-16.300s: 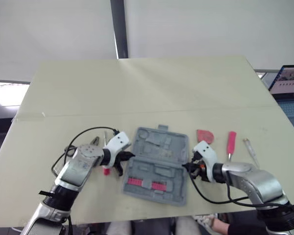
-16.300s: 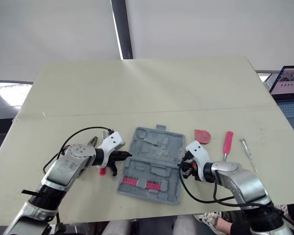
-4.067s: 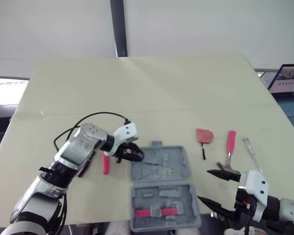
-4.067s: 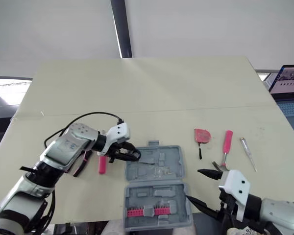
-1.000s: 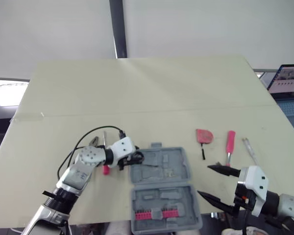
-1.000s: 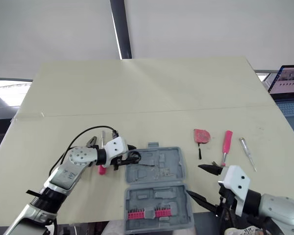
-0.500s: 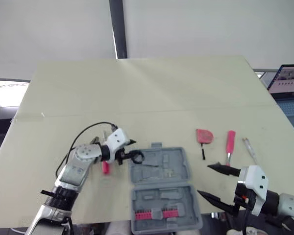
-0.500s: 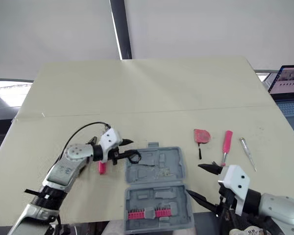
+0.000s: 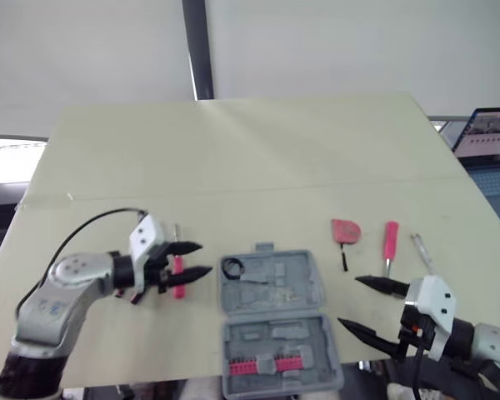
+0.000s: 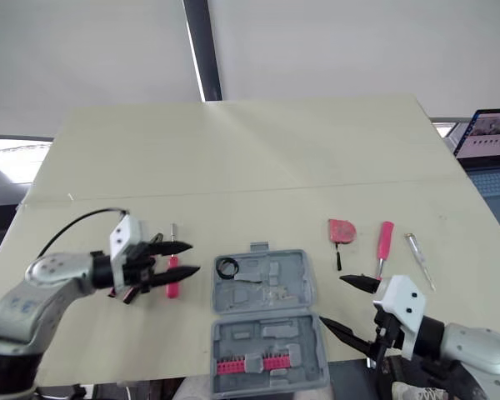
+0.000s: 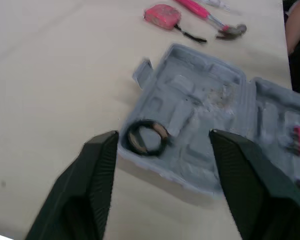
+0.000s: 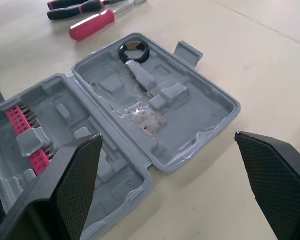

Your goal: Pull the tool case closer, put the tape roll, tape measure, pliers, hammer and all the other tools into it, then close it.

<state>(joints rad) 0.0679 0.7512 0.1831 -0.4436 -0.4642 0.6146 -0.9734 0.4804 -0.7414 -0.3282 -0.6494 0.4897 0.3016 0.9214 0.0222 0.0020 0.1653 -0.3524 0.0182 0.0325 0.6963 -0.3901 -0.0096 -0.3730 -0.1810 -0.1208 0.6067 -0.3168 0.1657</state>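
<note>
Left of the tool case (image 9: 275, 283), the pink screwdriver (image 12: 92, 24) lay parallel to its side. We had our left claw (image 9: 202, 258) right at it, open, empty.

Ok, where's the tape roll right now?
In the head views the tape roll sits inside the open tool case, in its far left corner, just right of the left gripper and its open fingers.
</note>
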